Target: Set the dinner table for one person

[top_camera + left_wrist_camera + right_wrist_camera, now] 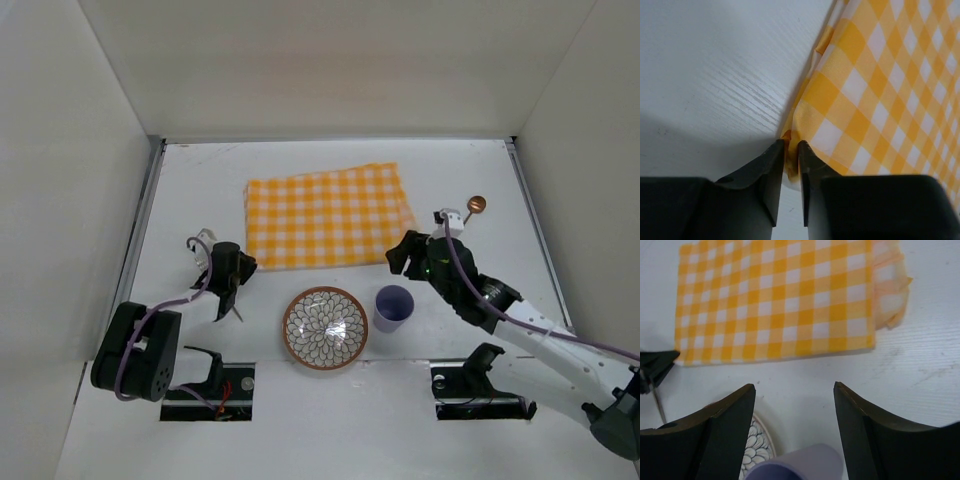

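Note:
A yellow-and-white checked cloth (pixel 330 215) lies flat on the white dinner table (pixel 200 190). My left gripper (pixel 245 264) is at the cloth's near-left corner and shut on it; in the left wrist view the corner (pixel 790 152) is pinched between the two fingers of the gripper (pixel 791 150). My right gripper (pixel 399 257) is open and empty, just near of the cloth's right end and above a lilac cup (pixel 393 306). In the right wrist view the gripper (pixel 794 390) hangs over bare table, with the cup (pixel 800 465) below it.
A patterned bowl with a brown rim (pixel 325 327) stands left of the cup. A brown-headed spoon (pixel 474 207) lies at the right. A thin metal utensil (pixel 234 311) lies near the left gripper. Pale walls edge the table.

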